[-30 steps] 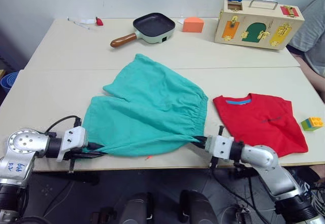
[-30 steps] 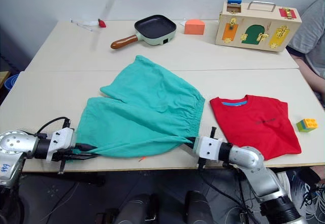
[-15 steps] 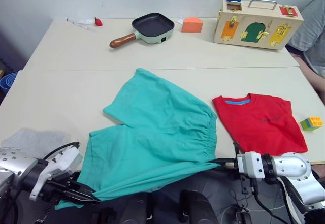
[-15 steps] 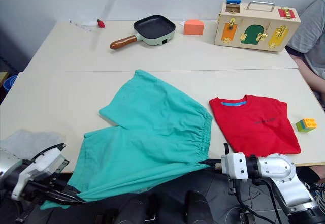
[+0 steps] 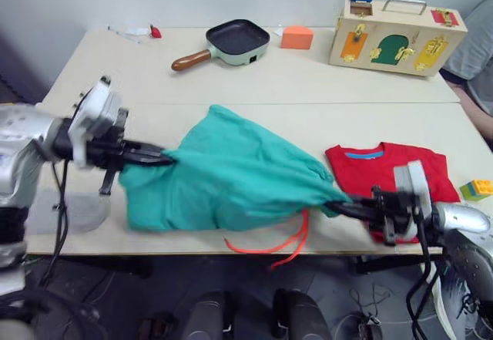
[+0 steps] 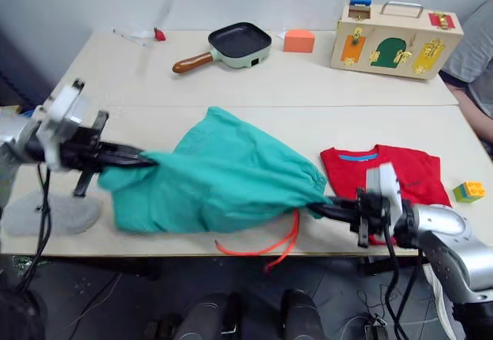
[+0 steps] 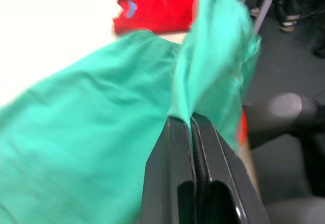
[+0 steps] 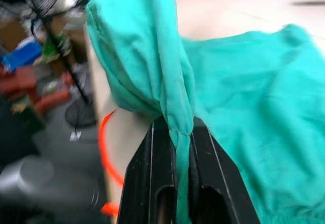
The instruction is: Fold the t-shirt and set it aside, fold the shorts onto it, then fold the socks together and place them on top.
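Both two-fingered black grippers, left [image 5: 163,156] and right [image 5: 344,203], are pinching the teal-green cloth shorts [image 5: 231,174], holding them stretched above the beige table [image 5: 308,85], orange drawstring [image 5: 269,246] dangling.

Shorts [image 5: 231,174] stretched across middle of tabletop [image 5: 115,78] near front edge, clamped between left gripper [image 5: 166,157] and right gripper [image 5: 350,203]; blocks the centre front. Orange drawstring [image 5: 269,244] hangs over front edge. T-shirt [image 5: 393,174] flat toward front right corner, toy blocks [image 5: 477,189] at right edge. Grey sock [image 5: 73,209] at front left corner. Back edge lined by pan [image 5: 227,43], orange block [image 5: 296,37], wooden latch box [image 5: 397,35]. Open lane: mid-table band between back-edge items and shorts; left half bare.
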You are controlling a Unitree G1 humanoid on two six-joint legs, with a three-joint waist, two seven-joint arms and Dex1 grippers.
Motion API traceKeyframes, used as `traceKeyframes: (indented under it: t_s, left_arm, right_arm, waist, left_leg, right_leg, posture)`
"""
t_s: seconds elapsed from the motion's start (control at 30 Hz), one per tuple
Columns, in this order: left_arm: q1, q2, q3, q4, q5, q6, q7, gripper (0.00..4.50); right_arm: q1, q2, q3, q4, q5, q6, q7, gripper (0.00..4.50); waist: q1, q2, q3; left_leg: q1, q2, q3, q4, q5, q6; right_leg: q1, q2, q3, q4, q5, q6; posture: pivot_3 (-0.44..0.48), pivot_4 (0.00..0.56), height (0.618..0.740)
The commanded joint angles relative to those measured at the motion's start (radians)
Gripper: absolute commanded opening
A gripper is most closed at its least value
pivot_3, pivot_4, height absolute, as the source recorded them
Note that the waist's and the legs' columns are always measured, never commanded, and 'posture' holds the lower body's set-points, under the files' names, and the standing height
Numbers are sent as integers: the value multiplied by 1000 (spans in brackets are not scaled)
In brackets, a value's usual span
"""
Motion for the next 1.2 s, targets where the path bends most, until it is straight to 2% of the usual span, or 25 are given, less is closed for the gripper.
traceKeyframes:
  t_s: [0.03, 0.17, 0.3, 0.47, 0.6, 0.7, 0.9, 0.97, 1.0, 1.03, 1.07, 1.1, 1.17, 1.2]
  left_arm:
    - [-198, -102, -81, 302, 178, -203, 29, 12]
    - [-405, -254, -122, 671, 328, -421, 159, 12]
    - [-512, -341, -153, 909, 461, -583, 317, 12]
    - [-527, -408, -172, 1043, 565, -695, 448, 12]
    - [-514, -449, -137, 1081, 580, -713, 532, 12]
    - [-499, -464, -104, 1089, 578, -725, 587, 608]
    - [-462, -407, -43, 1061, 568, -831, 655, 2527]
    - [-441, -380, -4, 1032, 530, -897, 596, 3122]
    - [-428, -376, 35, 1004, 475, -897, 515, 3412]
    - [-412, -375, 69, 972, 423, -882, 439, 3452]
    - [-385, -379, 95, 921, 368, -849, 349, 3452]
    - [-345, -384, 104, 851, 323, -811, 270, 3452]
    - [-234, -401, 87, 665, 272, -733, 202, 3452]
    - [-171, -418, 74, 562, 257, -685, 215, 3452]
  right_arm:
    - [-84, 46, -3, 31, -3, 106, -119, 0]
    - [-168, 122, 16, 66, -35, 189, -230, 0]
    - [-207, 172, 30, 79, -83, 251, -318, 0]
    - [-203, 196, 20, 90, -151, 271, -377, 0]
    - [-200, 207, -5, 101, -216, 227, -411, 0]
    - [-198, 195, -22, 92, -243, 212, -412, 835]
    - [-176, 98, -112, 74, -271, 173, -342, 2995]
    - [-178, 88, -142, 52, -248, 168, -321, 3642]
    - [-179, 94, -147, 25, -226, 165, -301, 3929]
    - [-181, 111, -146, -10, -211, 151, -290, 4298]
    - [-186, 133, -131, -47, -203, 136, -284, 4483]
    - [-190, 156, -108, -83, -195, 142, -293, 4483]
    - [-206, 213, -34, -136, -211, 156, -327, 4483]
    - [-220, 253, 13, -145, -246, 156, -365, 4081]
  waist:
    - [1, -1, 0]
    - [0, -4, 1]
    - [-3, -6, 2]
    - [-3, -6, 2]
    - [-1, -8, 3]
    - [-3, -8, 3]
    - [-4, -9, 4]
    - [-9, -9, 4]
    - [-11, -9, 4]
    - [-13, -9, 4]
    - [-15, -9, 4]
    - [-17, -9, 4]
    - [-26, -8, 4]
    - [-30, -8, 4]
  left_leg:
    - [-1, 0, 2, 1, 0, 1]
    - [-3, 0, 5, 3, -1, 6]
    - [-4, 0, 7, 4, -4, 9]
    - [-6, -1, 9, 3, -5, 11]
    - [-7, -1, 10, 4, -5, 11]
    - [-8, -1, 11, 6, -5, 11]
    - [-9, -1, 14, 7, -4, 12]
    - [-9, -1, 15, 7, -4, 12]
    - [-9, -1, 15, 7, -4, 12]
    - [-9, -1, 16, 7, -4, 12]
    - [-9, 0, 16, 8, -4, 12]
    - [-9, 0, 16, 8, -4, 12]
    - [-8, 0, 16, 10, -4, 11]
    - [-7, 0, 16, 11, -5, 11]
  right_leg:
    - [-1, 2, -1, 0, 1, 1]
    - [-1, 3, 1, -5, 3, 5]
    - [-1, 2, 2, -7, 4, 8]
    - [-4, 1, 3, -8, 4, 8]
    - [-6, 1, 4, -7, 5, 9]
    - [-7, 1, 5, -6, 6, 10]
    - [-11, 0, 9, -3, 7, 12]
    - [-12, 0, 10, -2, 7, 12]
    - [-12, 0, 10, -2, 7, 12]
    - [-13, 0, 10, -2, 7, 12]
    - [-13, 1, 10, -2, 7, 12]
    - [-13, 1, 10, -1, 7, 12]
    - [-12, 1, 11, 0, 7, 12]
    - [-12, 1, 12, 2, 7, 12]
  posture:
    - [0, 150, 740]
    - [0, 150, 740]
    - [0, 150, 740]
    - [0, 150, 740]
    - [0, 150, 740]
    - [0, 150, 740]
    - [0, 150, 740]
    - [0, 150, 740]
    - [0, 150, 740]
    - [0, 150, 740]
    - [0, 150, 740]
    - [0, 150, 740]
    - [0, 150, 740]
    - [0, 150, 740]
